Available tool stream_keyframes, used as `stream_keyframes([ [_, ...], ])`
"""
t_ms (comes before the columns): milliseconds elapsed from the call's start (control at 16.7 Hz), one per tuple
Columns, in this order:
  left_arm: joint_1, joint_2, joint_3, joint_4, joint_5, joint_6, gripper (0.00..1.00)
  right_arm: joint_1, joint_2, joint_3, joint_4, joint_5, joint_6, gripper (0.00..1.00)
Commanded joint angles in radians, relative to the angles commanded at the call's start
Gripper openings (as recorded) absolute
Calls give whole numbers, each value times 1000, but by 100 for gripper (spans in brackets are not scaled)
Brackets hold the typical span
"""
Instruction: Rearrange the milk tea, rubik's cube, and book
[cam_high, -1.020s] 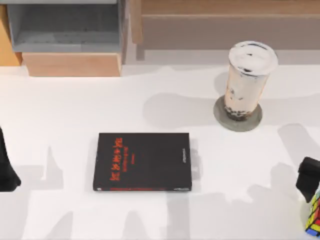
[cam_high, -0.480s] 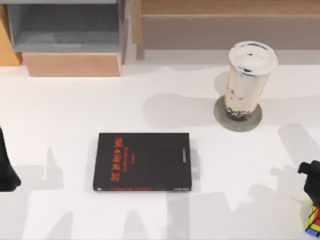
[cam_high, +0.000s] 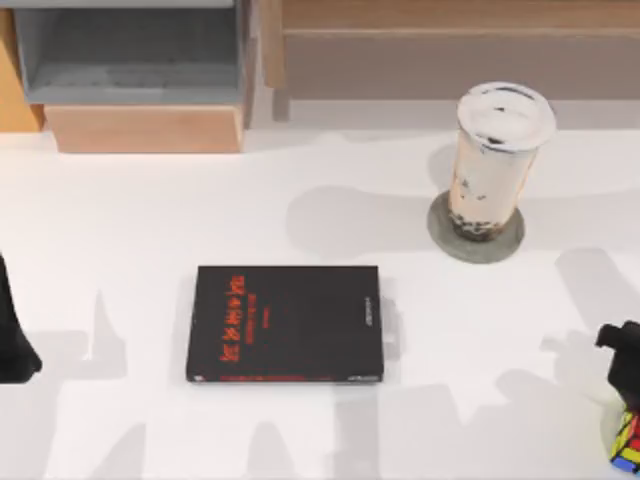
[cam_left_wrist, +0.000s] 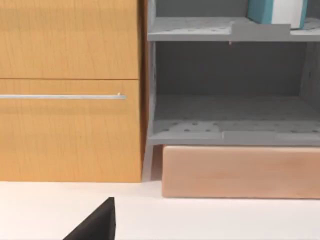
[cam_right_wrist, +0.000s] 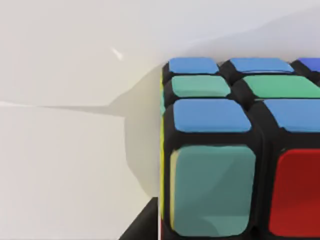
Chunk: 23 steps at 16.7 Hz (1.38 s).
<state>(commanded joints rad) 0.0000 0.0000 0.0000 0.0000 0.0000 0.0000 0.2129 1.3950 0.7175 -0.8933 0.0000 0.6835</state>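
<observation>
The milk tea stands upright on a grey coaster at the back right. At the front right corner the rubik's cube peeks out from under my right gripper, which hangs directly over it. The right wrist view has the rubik's cube very close, with blue, green and red stickers. The teal-and-white box stands on the upper grey shelf in the left wrist view. My left gripper is parked at the left edge.
A black book with red lettering lies flat in the middle of the white table. A grey open shelf unit with a wooden base stands at the back left, and a wooden cabinet is beside it.
My right arm has shifted toward the table's front right corner and now covers more of the rubik's cube. The milk tea, the black book and the left arm have not moved.
</observation>
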Motion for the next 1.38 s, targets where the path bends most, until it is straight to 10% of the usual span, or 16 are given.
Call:
stream_keyframes([
  [1380, 0, 0, 0, 0, 0, 0, 100, -8, -39, 142, -68, 45, -15, 0],
])
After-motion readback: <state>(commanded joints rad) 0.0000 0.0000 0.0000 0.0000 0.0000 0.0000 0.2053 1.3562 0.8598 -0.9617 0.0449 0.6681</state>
